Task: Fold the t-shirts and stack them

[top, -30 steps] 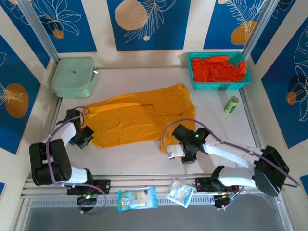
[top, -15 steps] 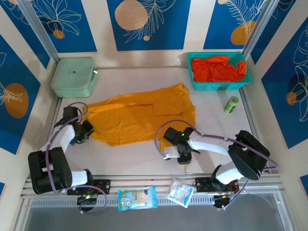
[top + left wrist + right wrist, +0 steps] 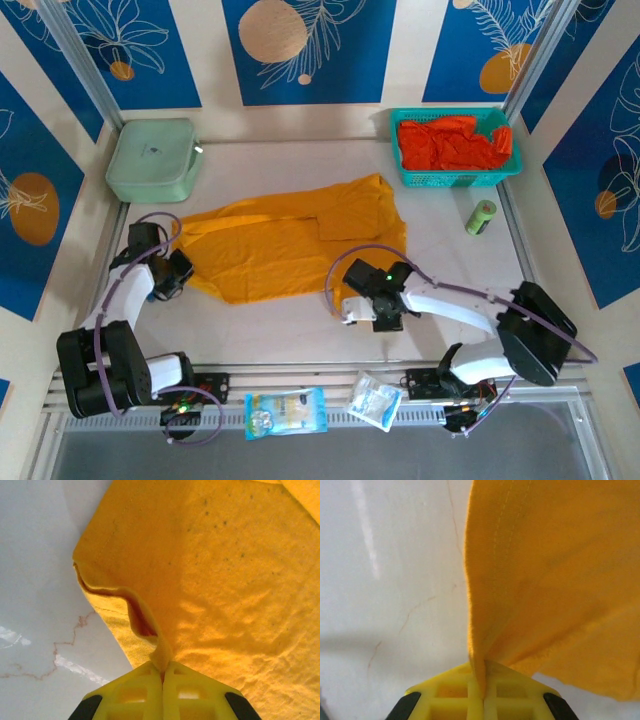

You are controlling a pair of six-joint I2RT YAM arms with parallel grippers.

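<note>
Top external view showed the mustard-yellow t-shirt (image 3: pixel 290 245) spread mostly flat across the middle of the surface (image 3: pixel 300 335). Its length ran left to right, and one panel was lapped over itself toward the far right. The red-orange t-shirts (image 3: pixel 450 145) lay bunched in the teal mesh basket (image 3: pixel 455 181) at the far right corner, well apart from the yellow one.

The left tool (image 3: pixel 168 278) sat at the shirt's left end and the right tool (image 3: pixel 368 306) at its near right corner. Left wrist view had the jaws pressed fully together on a thin pinch of the stitched edge, with the cloth rising in a small wave just ahead of them. Right wrist view showed the jaws likewise closed, on a hemmed edge that stood up from the surface in a taut sheet.

The fabric looked light, thin and limp, so it would likely drape and sag from any held point and not keep a crease on its own. The stitched hem seemed the best place to grip, at two corners well apart so the span between hung straight. So shallow a pinch could slip if pulled hard.
</note>
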